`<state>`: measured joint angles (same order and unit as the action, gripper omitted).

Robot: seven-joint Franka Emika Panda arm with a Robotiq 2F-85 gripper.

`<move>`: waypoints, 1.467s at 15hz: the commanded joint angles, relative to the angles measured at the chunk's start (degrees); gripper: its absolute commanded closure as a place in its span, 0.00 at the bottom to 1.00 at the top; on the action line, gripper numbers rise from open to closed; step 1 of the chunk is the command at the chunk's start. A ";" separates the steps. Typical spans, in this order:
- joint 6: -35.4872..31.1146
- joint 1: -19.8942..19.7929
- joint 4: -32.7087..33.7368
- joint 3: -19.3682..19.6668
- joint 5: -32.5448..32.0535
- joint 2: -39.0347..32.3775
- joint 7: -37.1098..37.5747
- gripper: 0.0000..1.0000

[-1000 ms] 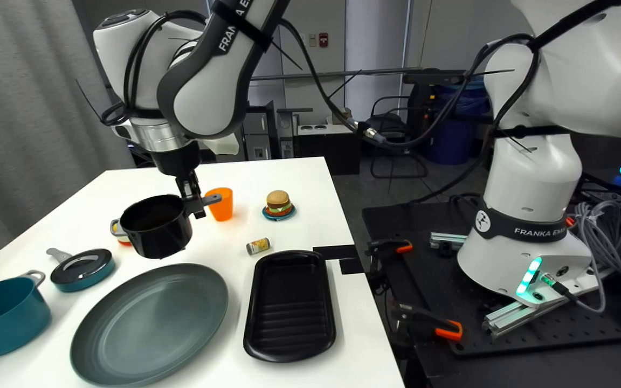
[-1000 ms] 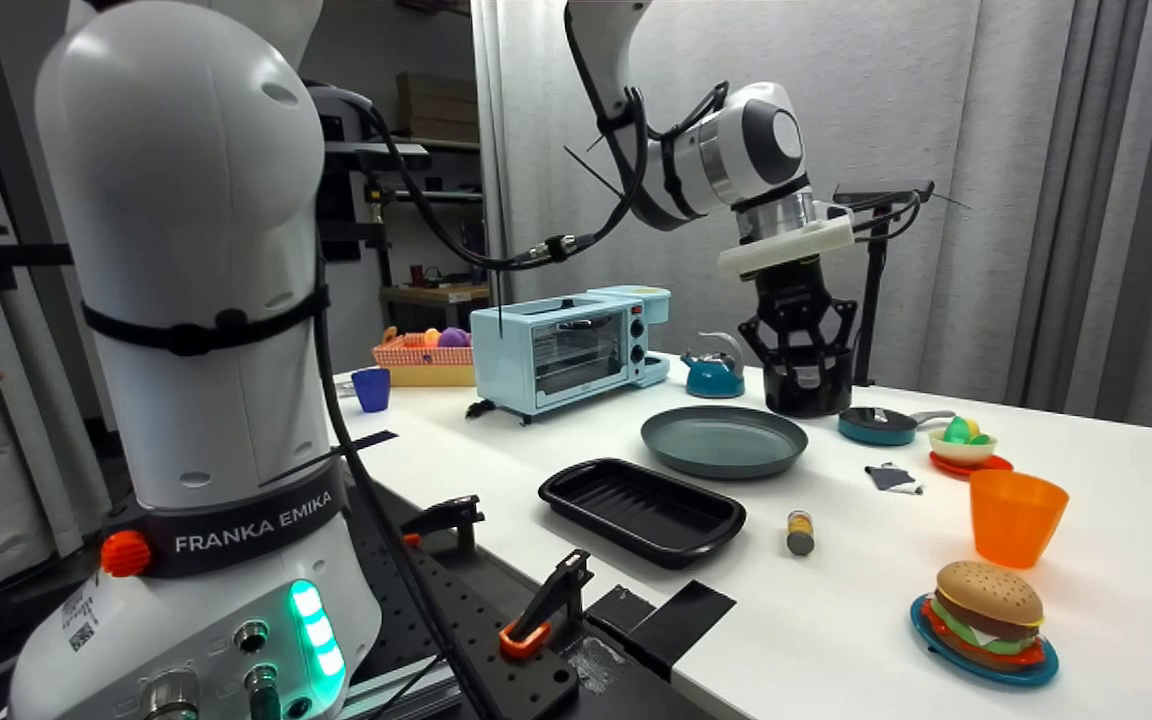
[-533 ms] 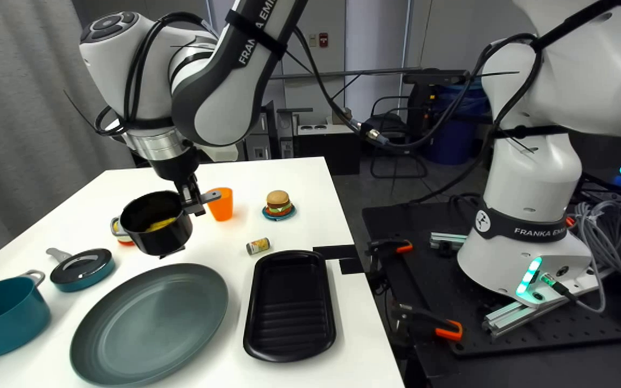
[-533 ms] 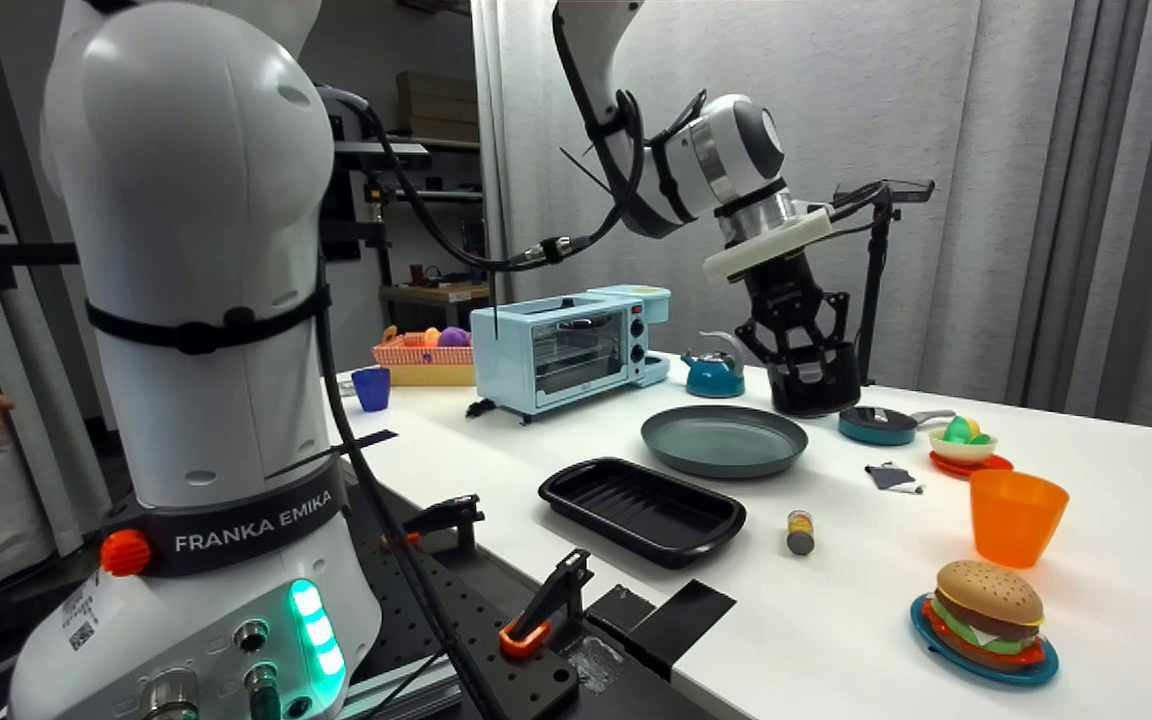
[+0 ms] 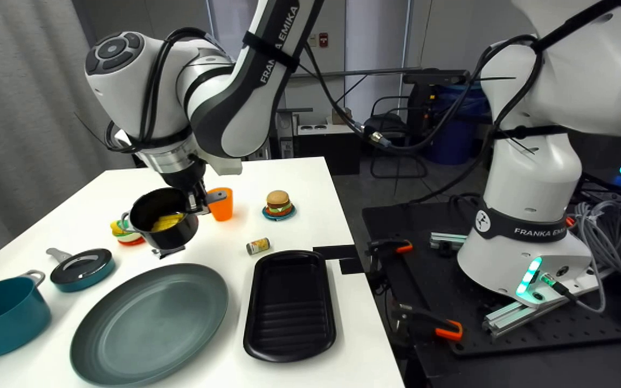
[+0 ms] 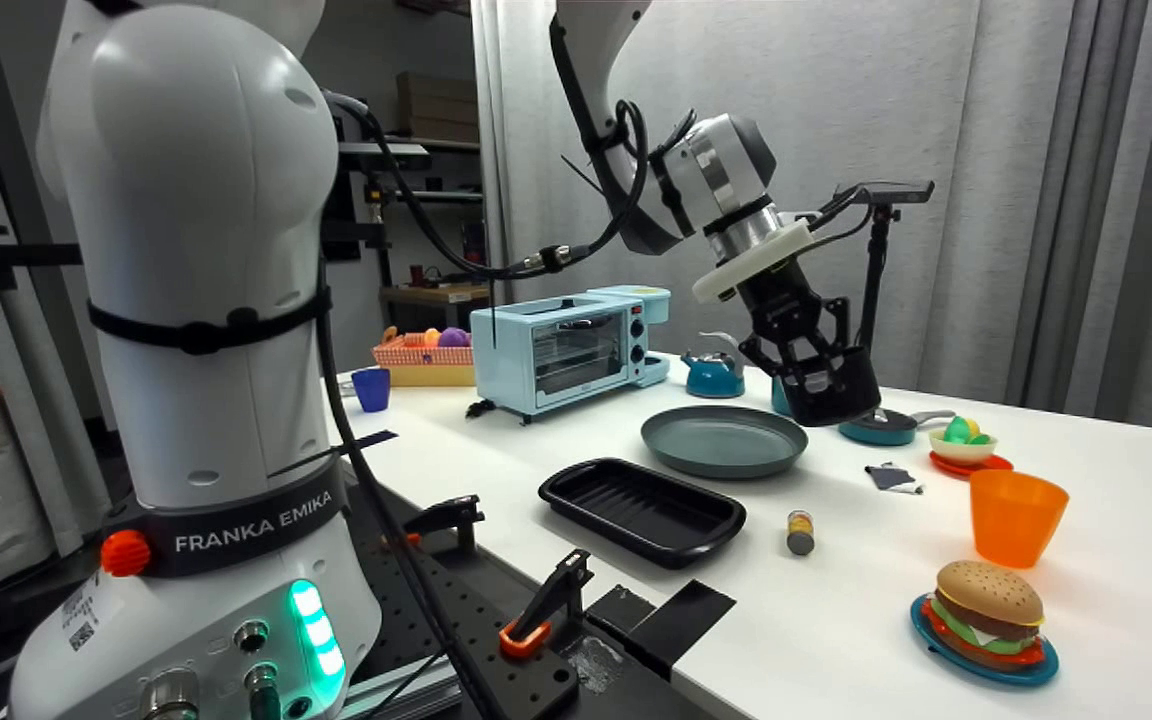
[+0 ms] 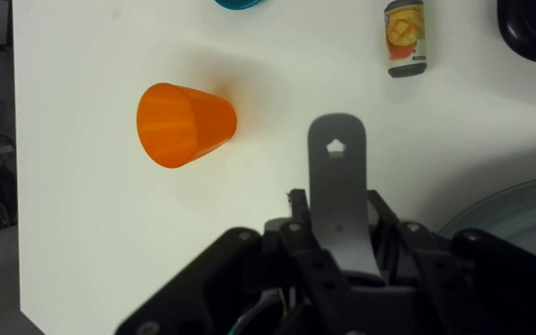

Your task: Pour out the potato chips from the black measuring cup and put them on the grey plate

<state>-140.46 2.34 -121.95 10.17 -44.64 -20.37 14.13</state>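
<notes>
Cup [image 5: 174, 238] aloft, potato chips [image 5: 167, 221] inside, pour pending

Gripper [image 7: 338, 200] clamped on the grey handle [image 7: 338, 170]. Cup tilted, mouth leaning toward the grey plate [image 5: 149, 323], which lies below and just beside, not clearly underneath; probably shift platewards, then tip further.

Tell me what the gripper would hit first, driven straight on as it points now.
Likely the white tabletop, between the orange cup and small can in the wrist view. Depth is unclear; the gripped black measuring cup might touch down first.
</notes>
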 commanded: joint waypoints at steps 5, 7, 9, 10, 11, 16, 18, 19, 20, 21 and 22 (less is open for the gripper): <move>5.44 2.79 0.25 -0.99 -13.08 1.34 7.78 0.92; 7.13 3.27 0.31 -1.32 -17.46 1.68 10.04 0.92; 9.06 3.50 0.35 -1.97 -22.44 1.86 12.07 0.92; 10.12 3.54 0.39 -2.49 -24.66 1.92 12.97 0.92; 11.14 3.46 0.39 -3.10 -26.54 1.97 13.44 0.92; 16.46 3.57 0.70 -6.71 -32.82 2.17 15.18 0.92; 18.62 3.92 0.60 -8.14 -35.08 2.34 15.66 0.92; 19.84 4.13 0.43 -8.88 -36.25 2.51 15.84 0.92; 20.94 4.13 0.51 -9.51 -37.12 2.52 15.63 0.92; 22.21 4.21 0.52 -10.10 -37.95 2.58 15.41 0.92; 23.42 4.32 0.52 -10.60 -38.97 2.66 15.49 0.92</move>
<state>-121.01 6.09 -120.98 0.79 -80.05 -18.98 28.45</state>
